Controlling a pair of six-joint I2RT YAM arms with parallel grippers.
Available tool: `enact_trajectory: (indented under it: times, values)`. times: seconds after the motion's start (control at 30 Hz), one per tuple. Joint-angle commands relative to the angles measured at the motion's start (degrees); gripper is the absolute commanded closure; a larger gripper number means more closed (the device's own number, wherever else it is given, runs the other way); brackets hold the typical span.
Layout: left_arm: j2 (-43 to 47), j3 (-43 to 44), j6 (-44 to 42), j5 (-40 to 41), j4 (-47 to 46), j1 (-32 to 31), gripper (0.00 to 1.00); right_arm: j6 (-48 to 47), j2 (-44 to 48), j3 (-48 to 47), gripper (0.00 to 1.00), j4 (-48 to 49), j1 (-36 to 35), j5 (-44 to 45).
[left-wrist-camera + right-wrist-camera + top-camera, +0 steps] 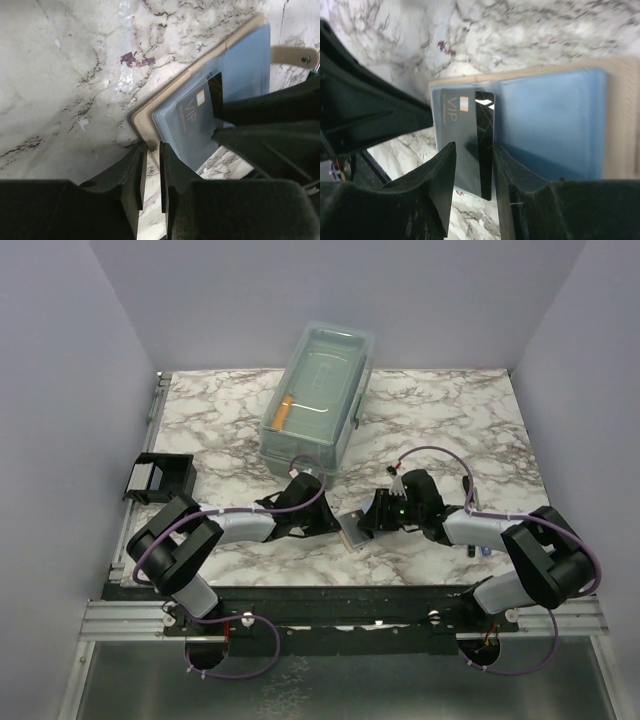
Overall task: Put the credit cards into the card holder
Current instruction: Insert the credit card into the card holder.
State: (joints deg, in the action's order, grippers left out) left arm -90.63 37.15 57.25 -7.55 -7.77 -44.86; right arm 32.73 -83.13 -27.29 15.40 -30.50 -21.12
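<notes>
The dark grey "VIP" card [460,125] lies against the light blue sleeves of the open tan card holder that is tipped up off the marble between my grippers [350,530]. My right gripper [474,147] is open, and its fingers straddle the dark grey card's overhanging edge. My left gripper [152,146] is nearly closed, with its tips pinching the tan card holder's corner [145,112]. The left wrist view also shows the dark grey [187,117] card and the light blue [245,55] sleeves. A black box stands far left, apart from both grippers.
A large clear lidded box [320,390] with an orange item inside stands at the back centre, just behind the left gripper [322,517]. The right gripper [375,515] faces it across the card holder. Grey walls enclose the marble table [450,420].
</notes>
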Motion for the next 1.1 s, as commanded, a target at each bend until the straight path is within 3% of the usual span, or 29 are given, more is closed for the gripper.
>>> enact_trajectory:
  times: [0.0, 0.2, 0.33, 0.5, 0.93, 1.07]
  values:
    - [-3.14, 1.59, -3.21, 0.91, 2.06, 0.12, 0.77, -0.57, 0.92, 2.48, 0.62, 3.92, -2.4, -5.88]
    - [-3.84, 3.92, -4.27, 0.58, 2.37, 0.36, 0.78, 2.01, -1.17, 2.6, 0.6, 9.75, -4.48, -9.32]
    - [-1.92, 3.52, -4.83, 1.2, 4.12, 0.55, 0.78, 4.96, 3.18, 2.11, 0.5, 2.95, -4.39, 0.61]
    - [0.51, 1.94, -6.19, 2.02, 5.87, 0.91, 0.78, 6.31, 8.01, 1.32, 0.46, -7.36, -4.39, 10.39]
    - [-1.43, 1.2, -4.72, -0.08, 4.52, 1.0, 0.78, 2.94, 1.39, -0.29, 0.44, -2.73, -4.64, 8.29]
    - [-2.37, 2.08, -4.45, -0.09, 4.06, 0.99, 0.78, 2.01, -0.58, -3.64, 0.46, -3.2, -8.38, 9.18]
